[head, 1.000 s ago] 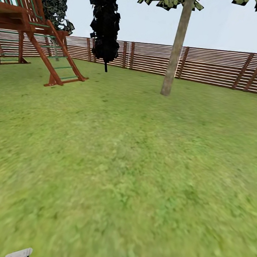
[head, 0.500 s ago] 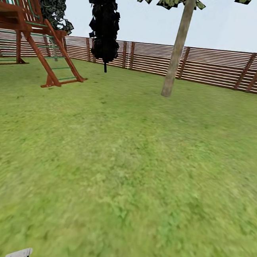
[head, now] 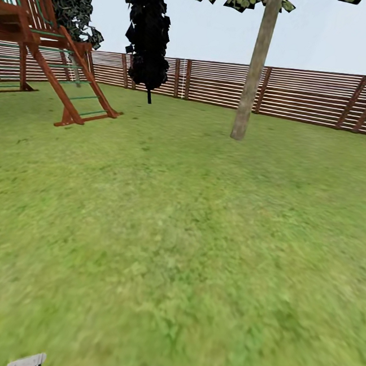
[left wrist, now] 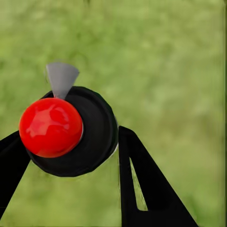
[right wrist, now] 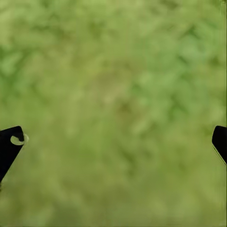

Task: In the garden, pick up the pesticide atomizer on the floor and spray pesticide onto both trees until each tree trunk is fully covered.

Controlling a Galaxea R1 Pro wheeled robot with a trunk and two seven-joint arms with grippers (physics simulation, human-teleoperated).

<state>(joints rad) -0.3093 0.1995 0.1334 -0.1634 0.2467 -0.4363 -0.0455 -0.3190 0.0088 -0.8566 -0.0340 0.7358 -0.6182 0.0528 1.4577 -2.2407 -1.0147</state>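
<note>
In the left wrist view my left gripper (left wrist: 71,137) is shut on the pesticide atomizer (left wrist: 90,137), a round black bottle seen end-on with a red ball (left wrist: 50,126) and a grey nozzle (left wrist: 61,78); grass lies behind it. One tree (head: 251,71) with a pale mottled trunk stands ahead on the garden lawn (head: 189,223), right of centre, its crown cut off by the top edge of the head view. My right gripper (right wrist: 118,142) hangs open over grass, its black fingertips (right wrist: 10,144) far apart.
A brown slat fence (head: 306,97) closes the far side. A black conifer (head: 146,31) stands left of the tree, and a red wooden play frame with a ladder (head: 74,88) is at far left. A small grey piece (head: 26,361) shows at the bottom edge.
The whole head view has shifted: the play frame slid left and the tree trunk sits a little lower and nearer, so the camera moved. The grey piece at the bottom kept its place.
</note>
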